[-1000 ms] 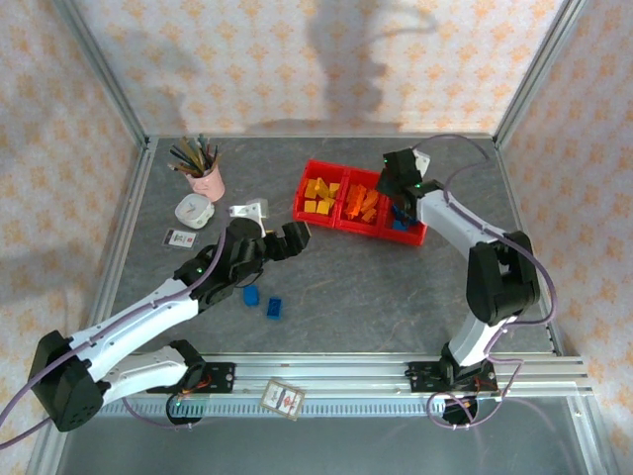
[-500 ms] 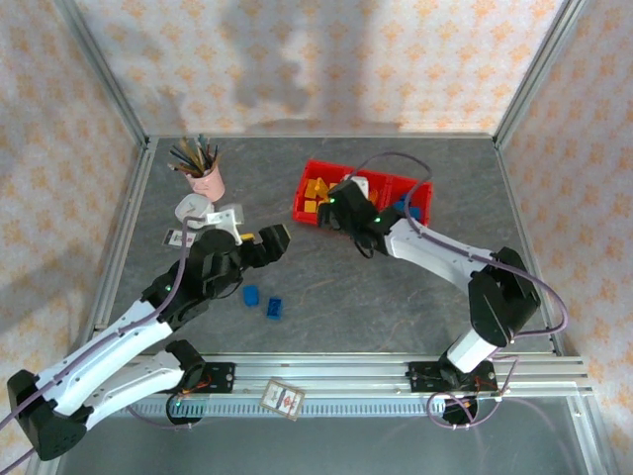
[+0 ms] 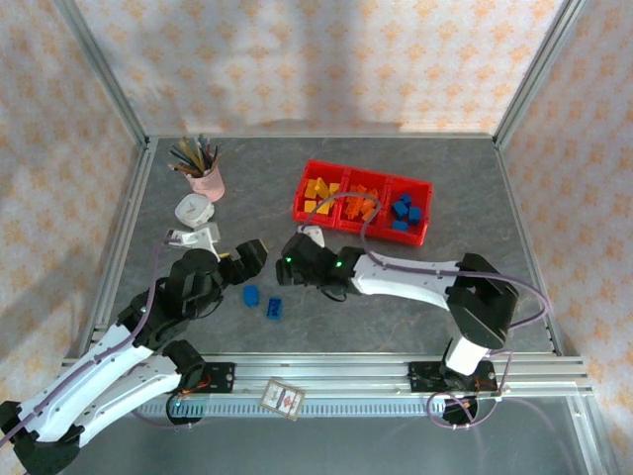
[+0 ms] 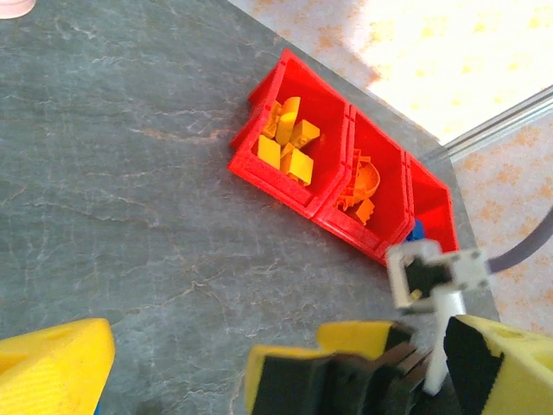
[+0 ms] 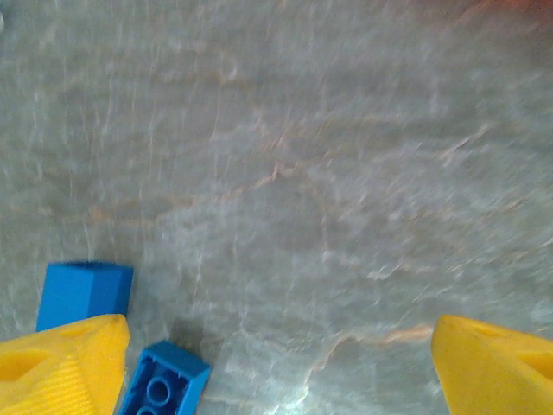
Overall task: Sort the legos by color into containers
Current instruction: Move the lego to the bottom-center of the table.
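Legos [image 3: 318, 190] fill the red tray [image 4: 281, 188] toward the far edge of the table [image 3: 396, 287], while two blue bricks [image 3: 251, 295] lie nearer its near edge, just beside the empty right gripper [image 5: 276, 372], its jaws spread wide like those of the left gripper [image 3: 252, 255].

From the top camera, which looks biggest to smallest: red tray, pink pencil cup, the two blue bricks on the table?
1. Red three-compartment plastic tray
2. Pink cup of pencils
3. Left blue plastic brick and right blue plastic brick: they look alike, so unranked.
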You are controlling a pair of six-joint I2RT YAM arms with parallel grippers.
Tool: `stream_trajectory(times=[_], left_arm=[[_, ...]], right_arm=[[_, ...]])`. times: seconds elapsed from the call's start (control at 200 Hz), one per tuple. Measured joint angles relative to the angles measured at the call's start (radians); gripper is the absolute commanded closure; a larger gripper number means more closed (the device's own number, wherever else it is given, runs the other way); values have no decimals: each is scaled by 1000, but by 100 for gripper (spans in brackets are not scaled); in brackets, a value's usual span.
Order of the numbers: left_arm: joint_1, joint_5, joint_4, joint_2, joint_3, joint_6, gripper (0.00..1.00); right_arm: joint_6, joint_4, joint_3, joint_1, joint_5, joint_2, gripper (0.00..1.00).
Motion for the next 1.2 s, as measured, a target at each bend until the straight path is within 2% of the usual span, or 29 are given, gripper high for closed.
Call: stream_trajectory(times=[0.285, 0.566, 0.771, 1.106, 1.201], left_arm=[[0, -42, -79, -79, -6, -43, 1], [0, -73, -126, -129, -6, -67, 1], [0, -84, -133, -130, -6, -77, 1], [0, -87, -133, -127, -6, -77, 1], [0, -87, -133, -124, -6, -77, 1]], right_arm=[[60, 28, 10, 113, -47, 114, 9], [87, 32, 68, 140, -52, 219, 9], [100, 0, 97, 142, -28, 245, 15], [118, -82, 105, 142, 56, 246, 32], [119, -108, 115, 142, 62, 246, 32]])
